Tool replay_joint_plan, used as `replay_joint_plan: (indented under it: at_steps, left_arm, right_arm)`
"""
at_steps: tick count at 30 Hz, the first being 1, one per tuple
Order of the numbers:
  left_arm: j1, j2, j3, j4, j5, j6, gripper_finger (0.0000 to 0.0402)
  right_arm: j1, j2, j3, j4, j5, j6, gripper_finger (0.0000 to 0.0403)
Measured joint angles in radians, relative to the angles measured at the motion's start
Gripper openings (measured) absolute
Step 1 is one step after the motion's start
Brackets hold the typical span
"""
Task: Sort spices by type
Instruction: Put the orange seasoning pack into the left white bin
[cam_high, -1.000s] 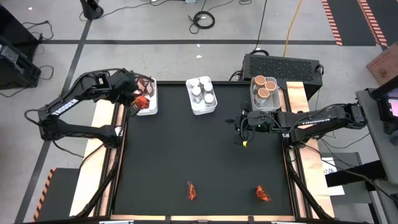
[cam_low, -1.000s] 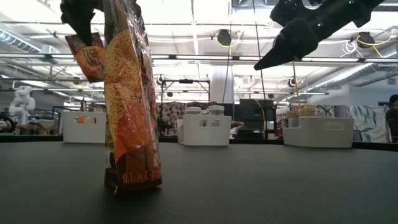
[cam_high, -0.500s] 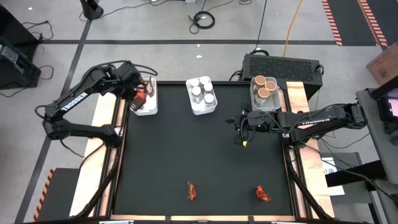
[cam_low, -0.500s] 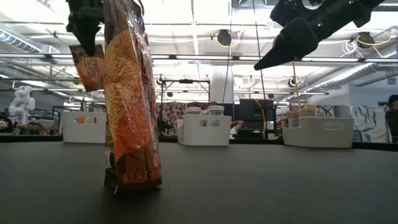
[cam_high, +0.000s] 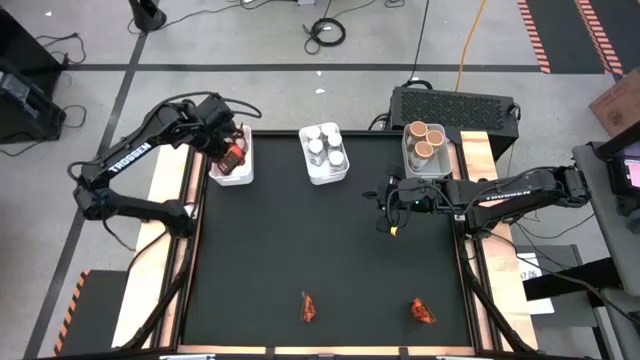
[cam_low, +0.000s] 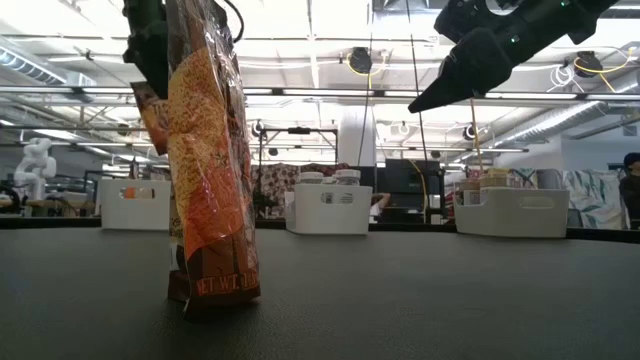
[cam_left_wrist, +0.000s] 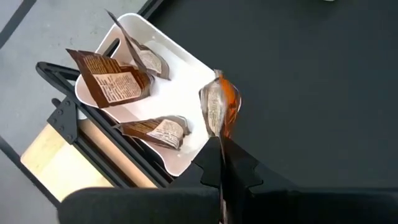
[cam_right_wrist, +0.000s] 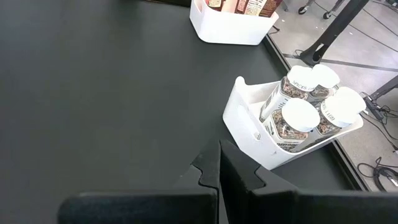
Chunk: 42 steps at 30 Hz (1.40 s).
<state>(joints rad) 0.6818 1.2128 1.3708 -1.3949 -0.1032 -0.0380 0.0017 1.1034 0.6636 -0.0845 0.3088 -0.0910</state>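
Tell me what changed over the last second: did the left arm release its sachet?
No. The left claw stays shut on the sachet and has carried it farther over the sachet bin, from that bin's outer side toward the table. The right claw, the jar bin, the tub bin and the two sachets on the table have not moved.
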Motion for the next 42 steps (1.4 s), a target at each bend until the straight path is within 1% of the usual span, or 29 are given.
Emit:
replay_joint_plan:
  at_steps: [5, 14, 33, 38, 42]
  left_arm:
    - [0.025, 0.025, 0.000, -0.002, 0.000, 0.020, 0.0000]
    - [0.066, 0.017, 0.000, -0.012, -0.002, 0.019, 0.0000]
    - [0.065, 0.010, 0.000, -0.028, -0.002, -0.027, 0.0000]
    - [0.065, 0.010, -0.006, -0.029, -0.002, 0.004, 0.0000]
    - [0.065, 0.014, -0.042, -0.019, -0.017, 0.102, 0.0000]
  right_arm:
    - [0.000, 0.000, 0.000, 0.000, 0.000, 0.000, 0.0000]
    - [0.000, 0.000, 0.000, 0.000, 0.000, 0.000, 0.0000]
    - [0.000, 0.000, 0.000, 0.000, 0.000, 0.000, 0.0000]
    - [0.000, 0.000, 0.000, 0.000, 0.000, 0.000, 0.0000]
    - [0.000, 0.000, 0.000, 0.000, 0.000, 0.000, 0.0000]
